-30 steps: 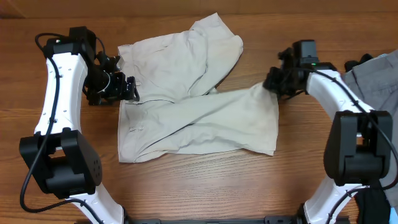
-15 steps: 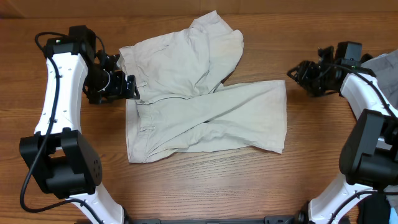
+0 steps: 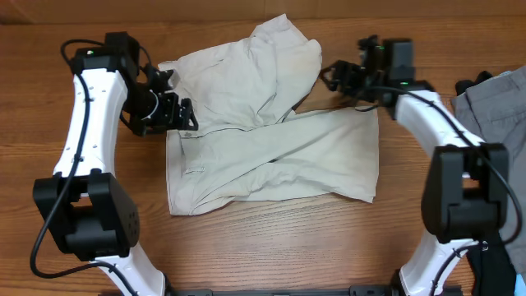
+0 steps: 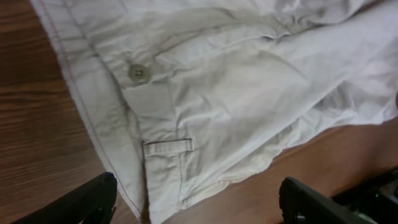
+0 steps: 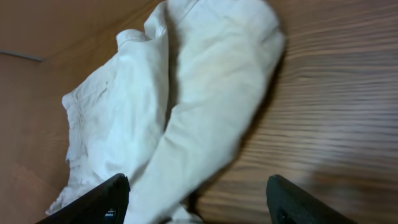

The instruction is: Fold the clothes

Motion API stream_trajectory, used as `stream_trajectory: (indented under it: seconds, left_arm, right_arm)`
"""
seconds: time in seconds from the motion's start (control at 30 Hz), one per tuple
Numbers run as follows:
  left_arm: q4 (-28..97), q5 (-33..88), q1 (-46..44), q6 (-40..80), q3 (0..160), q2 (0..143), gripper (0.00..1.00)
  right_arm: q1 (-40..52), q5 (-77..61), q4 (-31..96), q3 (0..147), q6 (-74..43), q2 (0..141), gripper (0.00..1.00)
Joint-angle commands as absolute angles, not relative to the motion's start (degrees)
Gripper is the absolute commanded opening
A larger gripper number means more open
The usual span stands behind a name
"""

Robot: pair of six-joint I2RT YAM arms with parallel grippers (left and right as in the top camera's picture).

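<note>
at right edge, grey garment (image 3: 503,103), shorts (image 3: 263,144) apart

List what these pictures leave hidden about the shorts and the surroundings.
- Overhead: the grey garment is cut off by the right edge, so its type is unclear.
- Overhead: the shorts overlap themselves, hiding the layers below.
- Left wrist: the left gripper is cropped by the bottom edge, so only its fingertips show.

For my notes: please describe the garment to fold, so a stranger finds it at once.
Start from the wooden table and look at its middle. The cream shorts lie spread there; the grey garment at the right edge is darker.
</note>
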State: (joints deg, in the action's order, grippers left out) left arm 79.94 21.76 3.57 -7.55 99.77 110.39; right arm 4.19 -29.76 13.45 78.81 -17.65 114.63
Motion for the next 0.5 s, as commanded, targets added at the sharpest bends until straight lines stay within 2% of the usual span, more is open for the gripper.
stream_trajectory:
  seconds: [0.0,0.3,0.47]
  left_arm:
    - [80.3,23.6,2.4,-9.2,99.4,110.5,0.84]
    - [80.3,23.6,0.6,-9.1,99.4,110.5,0.84]
    - [80.4,23.6,0.6,-9.0,99.4,110.5,0.83]
  right_arm:
    - [5.0,-29.8,11.2,80.0,-21.4,119.2,0.73]
    - [7.4,-29.4,8.2,80.0,-22.0,123.5,0.72]
    - [8.1,-30.3,4.7,79.9,-22.8,124.1,0.67]
